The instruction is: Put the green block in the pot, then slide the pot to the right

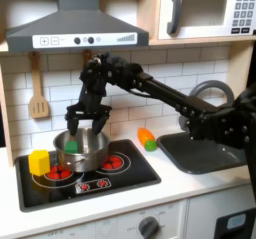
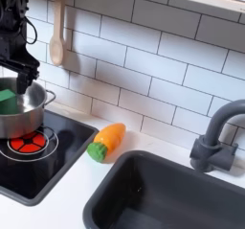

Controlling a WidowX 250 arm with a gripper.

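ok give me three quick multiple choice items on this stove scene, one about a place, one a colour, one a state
1. Where is the green block?
A. inside the pot
B. in the sink
C. on the counter by the carrot toy

2. What colour is the block at the stove's corner on the first exterior view's left?
A. red
B. yellow
C. blue

3. How does the end effector stand?
A. lying on the counter
B. above the sink
C. over the pot

Answers:
1 A: green shows inside the pot rim.
2 B: the yellow block sits beside the pot.
3 C: the end effector hangs above the pot.
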